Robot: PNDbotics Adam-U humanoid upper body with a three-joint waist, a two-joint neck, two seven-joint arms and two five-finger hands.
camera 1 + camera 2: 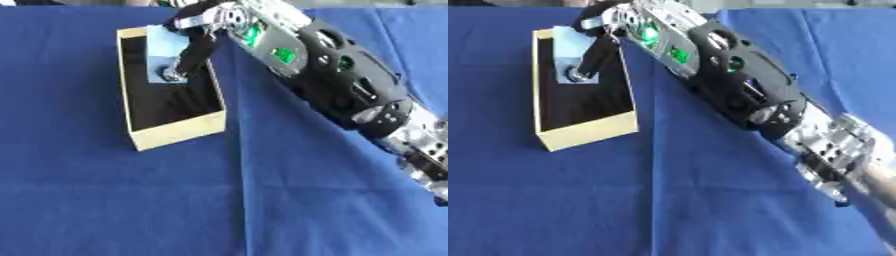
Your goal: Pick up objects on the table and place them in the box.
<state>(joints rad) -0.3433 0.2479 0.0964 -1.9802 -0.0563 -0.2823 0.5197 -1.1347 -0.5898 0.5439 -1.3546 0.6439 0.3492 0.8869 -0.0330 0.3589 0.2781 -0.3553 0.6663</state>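
Note:
A cream box (179, 131) with a dark inside stands on the blue cloth at the upper left. My right arm (341, 75) reaches in from the lower right, and my right hand (203, 21) hangs over the box's far end. A flat light blue object (164, 50) is tilted in that far end, its top edge above the rim. A dark finger (194, 52) with a silvery tip lies across its face, and the hand appears shut on it. What is behind the object is hidden. My left hand shows in neither view.
The blue tablecloth (131, 200) covers the whole table, with a crease running down from the box's near corner. The near part of the box's dark floor (179, 107) holds nothing that I can see.

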